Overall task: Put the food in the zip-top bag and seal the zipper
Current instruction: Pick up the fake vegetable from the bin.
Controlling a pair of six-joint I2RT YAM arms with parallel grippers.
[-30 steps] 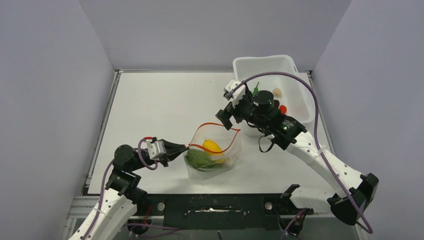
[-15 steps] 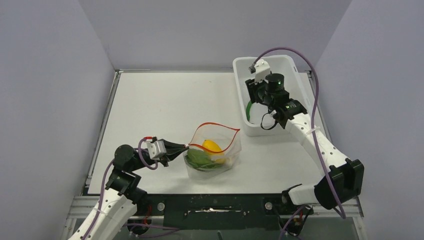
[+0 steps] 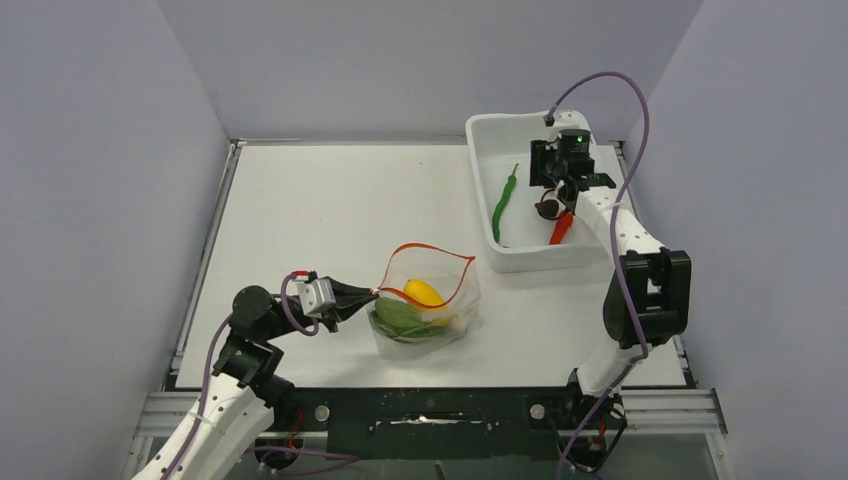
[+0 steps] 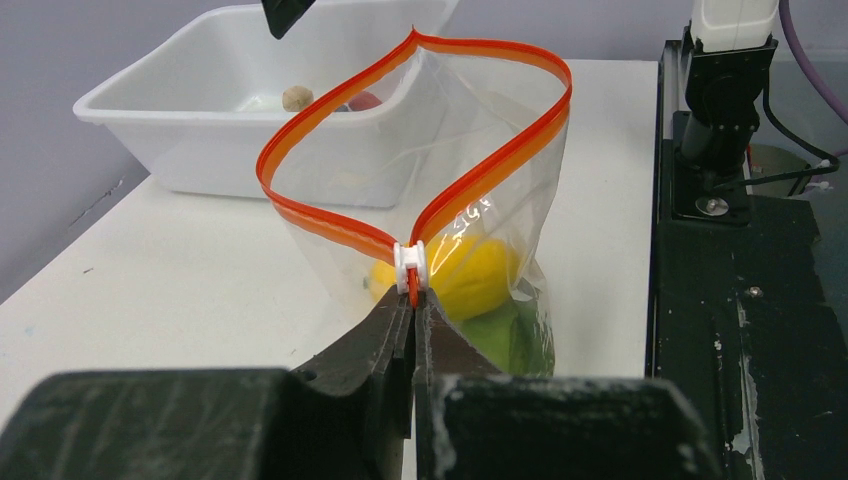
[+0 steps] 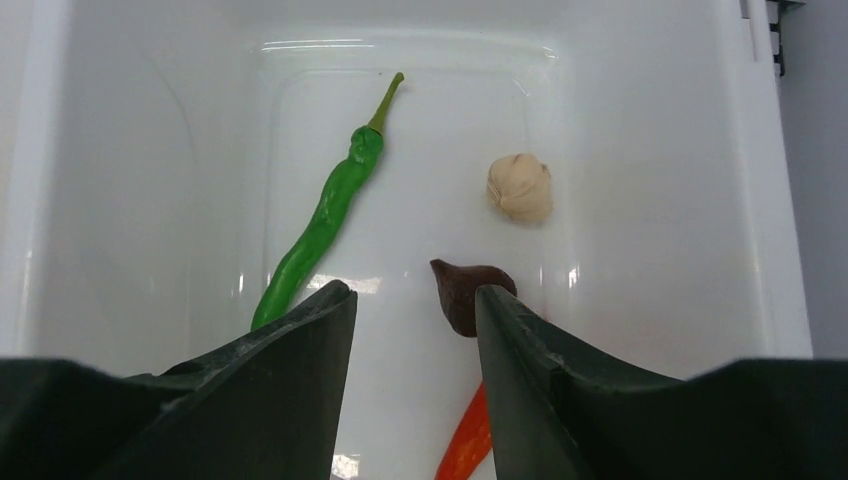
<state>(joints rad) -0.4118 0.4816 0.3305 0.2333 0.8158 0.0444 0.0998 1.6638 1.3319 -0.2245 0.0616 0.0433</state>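
Note:
The clear zip-top bag (image 3: 447, 300) stands on the table with its mouth gaping. The red-orange zipper (image 4: 330, 85) forms an open loop. A yellow lump (image 4: 470, 275) and a green leaf (image 3: 398, 318) lie inside the bag. My left gripper (image 4: 412, 300) is shut on the zipper's end, just below the white slider (image 4: 411, 262). My right gripper (image 5: 415, 292) hangs over the white tub (image 3: 520, 120), jaws partly open and empty. Below it lie a thin green pepper (image 5: 320, 225), a beige piece (image 5: 520, 187), a dark maroon piece (image 5: 462, 295) and an orange-red cone (image 5: 470, 445).
The tub (image 5: 120, 200) sits at the table's back right, its near wall about a hand's width from the bag. Grey walls enclose the table on three sides. A black frame (image 4: 740, 300) runs along the near edge.
My right arm has swung from near the bag to the right, over the tub, and its jaws have narrowed from wide open. The left gripper and the bag have not moved.

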